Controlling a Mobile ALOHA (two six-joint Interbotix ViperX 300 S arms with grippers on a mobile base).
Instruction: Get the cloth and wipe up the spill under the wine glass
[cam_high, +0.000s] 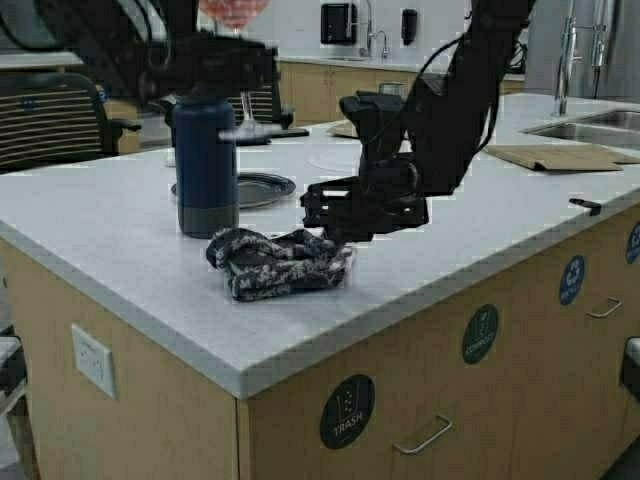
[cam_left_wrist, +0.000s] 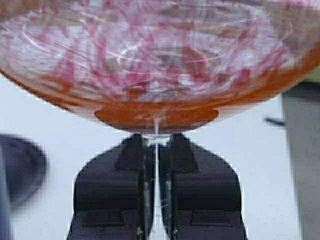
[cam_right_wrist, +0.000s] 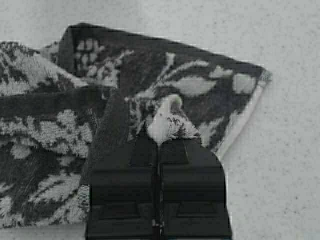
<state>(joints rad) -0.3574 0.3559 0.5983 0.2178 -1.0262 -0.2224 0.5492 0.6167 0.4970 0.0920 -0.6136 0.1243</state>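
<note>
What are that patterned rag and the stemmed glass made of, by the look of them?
The cloth looks like woven terry cotton: fuzzy looped pile, limp folds, a matte leafy print. The wine glass looks like clear, glossy glass, since the counter shows through its pink-streaked bowl; clear plastic cannot be ruled out.

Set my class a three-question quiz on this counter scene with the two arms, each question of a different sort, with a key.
1. True or false: the right gripper is shut on a fold of the cloth.
2. Where does the left gripper hold the wine glass? A) the rim B) the stem C) the foot
3. Fill in: the cloth lies on the countertop just in front of the dark blue ____.

Key: 1 true; 2 B; 3 bottle.
</note>
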